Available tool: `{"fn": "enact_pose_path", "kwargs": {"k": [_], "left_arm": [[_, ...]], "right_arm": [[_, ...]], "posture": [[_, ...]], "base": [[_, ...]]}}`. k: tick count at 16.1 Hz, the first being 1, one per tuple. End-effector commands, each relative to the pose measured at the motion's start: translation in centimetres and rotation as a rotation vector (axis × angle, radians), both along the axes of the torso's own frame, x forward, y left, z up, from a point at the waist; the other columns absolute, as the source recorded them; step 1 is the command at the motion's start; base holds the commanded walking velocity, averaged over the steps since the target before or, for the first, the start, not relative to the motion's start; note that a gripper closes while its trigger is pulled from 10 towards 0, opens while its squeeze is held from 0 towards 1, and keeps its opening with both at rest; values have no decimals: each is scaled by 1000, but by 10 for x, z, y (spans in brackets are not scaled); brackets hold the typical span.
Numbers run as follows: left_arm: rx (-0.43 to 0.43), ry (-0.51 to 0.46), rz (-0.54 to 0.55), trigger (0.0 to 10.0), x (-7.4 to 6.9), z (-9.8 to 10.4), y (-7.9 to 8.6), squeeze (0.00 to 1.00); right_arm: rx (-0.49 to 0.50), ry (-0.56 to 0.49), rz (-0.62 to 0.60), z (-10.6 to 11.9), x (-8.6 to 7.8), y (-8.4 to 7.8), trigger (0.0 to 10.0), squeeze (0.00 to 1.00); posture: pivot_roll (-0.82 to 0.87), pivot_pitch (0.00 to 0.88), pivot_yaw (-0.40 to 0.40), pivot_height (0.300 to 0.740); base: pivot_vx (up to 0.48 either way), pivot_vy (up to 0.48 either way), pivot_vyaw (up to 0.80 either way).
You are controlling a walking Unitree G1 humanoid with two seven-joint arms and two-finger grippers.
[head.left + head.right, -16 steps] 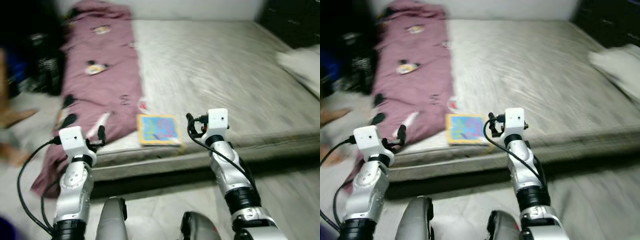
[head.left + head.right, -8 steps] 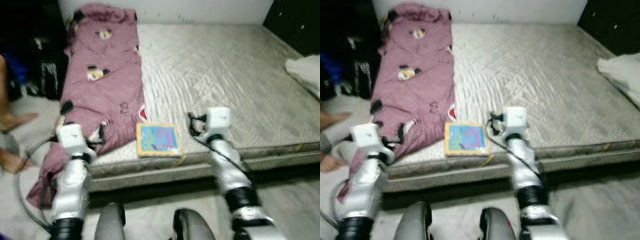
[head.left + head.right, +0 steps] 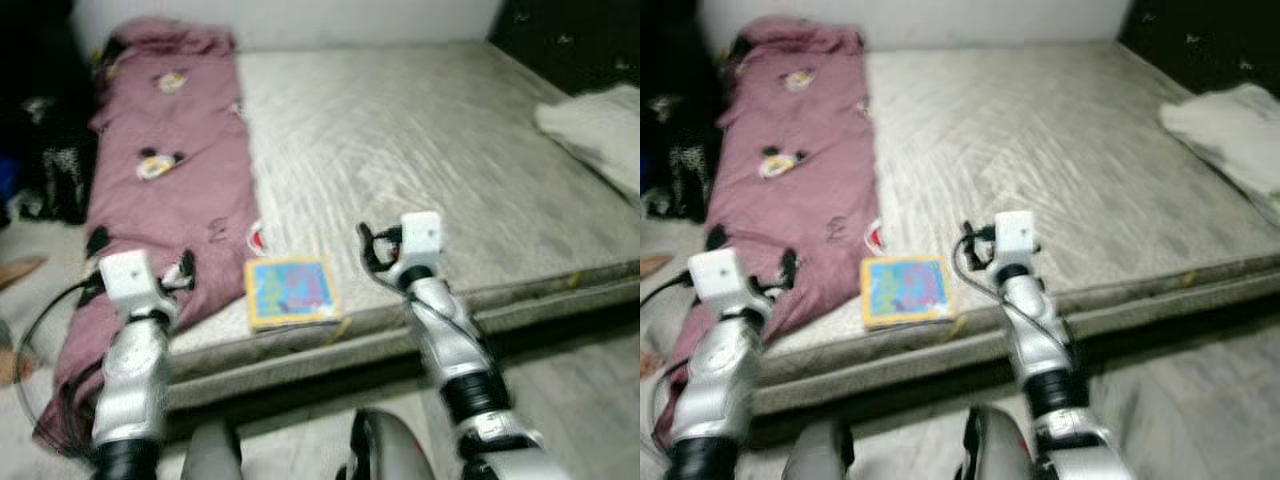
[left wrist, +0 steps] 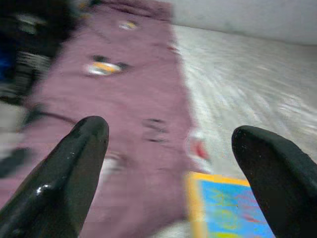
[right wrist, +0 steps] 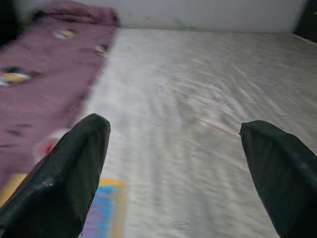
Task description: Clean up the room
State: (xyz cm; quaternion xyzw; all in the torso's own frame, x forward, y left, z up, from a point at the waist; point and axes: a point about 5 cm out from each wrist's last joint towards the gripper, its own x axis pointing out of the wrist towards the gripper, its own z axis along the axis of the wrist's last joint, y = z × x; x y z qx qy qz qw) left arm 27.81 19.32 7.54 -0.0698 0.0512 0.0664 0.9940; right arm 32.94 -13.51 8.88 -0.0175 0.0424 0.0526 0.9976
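Note:
A mauve blanket with cartoon prints lies along the left side of a bare grey mattress, its end hanging over the front corner. A colourful book with a yellow border lies flat near the mattress's front edge. My left gripper is open, held over the blanket's lower end, left of the book. My right gripper is open too, just right of the book above the front edge. Both grippers hold nothing.
A white cloth bundle lies on the mattress's right side. Dark furniture stands at the back right and dark bags at the left. A person's foot shows at the left edge. Pale floor runs along the mattress front.
The whole picture has shifted and blurred, so the camera moved. Both arms keep the same raised pose with open fingers; the book and blanket lie as before.

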Motion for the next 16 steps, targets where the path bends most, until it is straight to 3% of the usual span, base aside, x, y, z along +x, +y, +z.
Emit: {"fn": "enact_pose_path", "kwargs": {"k": [1, 6, 10, 16], "left_arm": [[16, 17, 1, 10000, -1, -2, 3, 0], [10, 14, -13, 10000, 0, -2, 1, 0], [13, 21, -15, 10000, 0, -2, 1, 0], [22, 27, 6, 10000, -1, -3, 2, 0]], "right_arm": [[8, 2, -10, 2, 2, 0, 10000, 0], [7, 3, -10, 2, 2, 0, 10000, 0], [12, 10, -12, 1, 2, -1, 10000, 0], [5, 8, -6, 1, 1, -1, 10000, 0]], "posture": [[-72, 16, -45, 642], [-73, 15, -46, 642], [-73, 15, -46, 642], [-74, 9, -49, 642]], "base": [[0, 0, 0], [0, 0, 0], [0, 0, -761], [0, 0, 0]]}}
